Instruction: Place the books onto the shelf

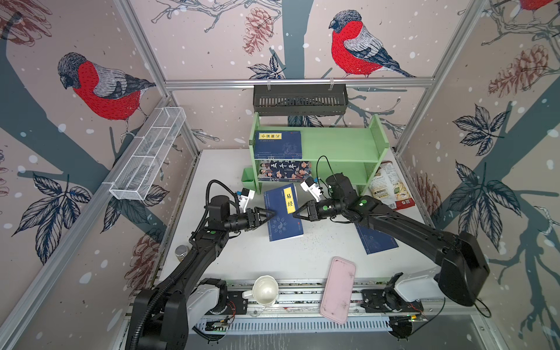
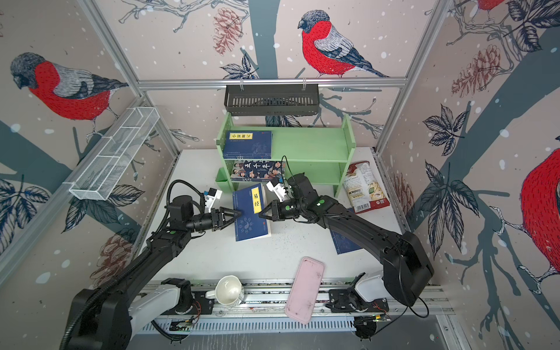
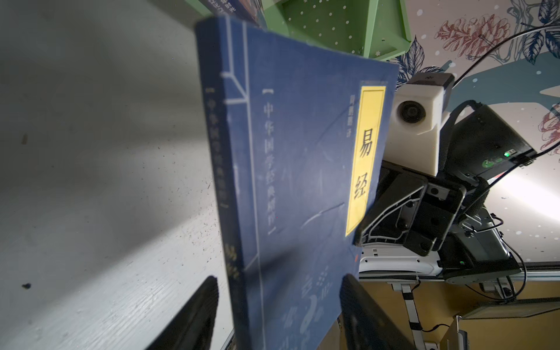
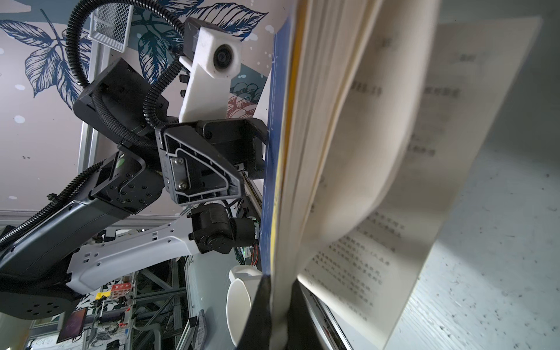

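A navy book (image 1: 283,215) (image 2: 250,212) with a yellow title label is held off the table, tilted, in front of the green shelf (image 1: 333,142) (image 2: 309,142). My right gripper (image 1: 295,215) (image 4: 280,280) is shut on its cover and a wad of pages at the open edge, and loose pages (image 4: 394,181) sag away. My left gripper (image 1: 270,215) (image 3: 279,277) is open and straddles the spine side, with a gap beside one finger. A second navy book (image 1: 278,145) lies on the top tier, the cartoon-cover book (image 1: 285,171) on the lower tier. Another navy book (image 1: 378,241) lies under the right arm.
A pink tray (image 1: 338,289) and a white mug (image 1: 266,291) sit at the front edge. A snack bag (image 1: 389,185) lies right of the shelf and a small green cup (image 1: 248,177) left of it. A black basket (image 1: 300,100) hangs above the shelf and a white wire basket (image 1: 148,154) on the left wall.
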Controlling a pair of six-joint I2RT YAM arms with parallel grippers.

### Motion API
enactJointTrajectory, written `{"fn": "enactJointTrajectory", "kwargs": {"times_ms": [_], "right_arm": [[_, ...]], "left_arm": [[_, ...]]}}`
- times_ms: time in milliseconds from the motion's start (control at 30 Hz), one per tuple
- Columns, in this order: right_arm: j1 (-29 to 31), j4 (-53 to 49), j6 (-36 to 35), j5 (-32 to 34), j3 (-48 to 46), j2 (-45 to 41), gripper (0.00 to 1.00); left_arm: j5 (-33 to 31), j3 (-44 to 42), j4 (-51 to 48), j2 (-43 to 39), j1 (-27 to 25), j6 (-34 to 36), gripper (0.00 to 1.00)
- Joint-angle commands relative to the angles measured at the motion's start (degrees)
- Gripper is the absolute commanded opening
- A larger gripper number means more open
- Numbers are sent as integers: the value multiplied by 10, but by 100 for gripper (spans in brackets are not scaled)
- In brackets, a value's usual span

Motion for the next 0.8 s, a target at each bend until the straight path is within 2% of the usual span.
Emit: {"fn": "enactJointTrajectory", "kwargs": {"times_ms": [0, 133, 200, 267, 367, 467, 533, 767], "right_arm": [[-3, 5, -21, -33, 14, 7, 2], [-12, 3, -25, -42, 18, 17, 2], [-17, 5, -26, -44, 18, 22, 4], [-22, 2, -27, -44, 19, 26, 11], [-31, -10, -30, -32, 22, 31, 31], [-48, -14, -23, -12, 21, 30, 44], [-60, -14, -13, 7, 18, 25, 49], [-79, 6, 11, 74, 3, -49, 61]], "left_arm": [[29, -7, 94, -1, 1, -49, 51], [29, -5, 95, 2, 1, -52, 39], [26, -2, 91, 3, 1, -51, 29], [24, 1, 84, 3, 1, -49, 17], [21, 9, 74, 3, 1, -40, 2], [22, 15, 83, 3, 1, -39, 0], [19, 21, 80, 3, 2, -39, 0], [34, 70, 50, 2, 2, -12, 0]]}}
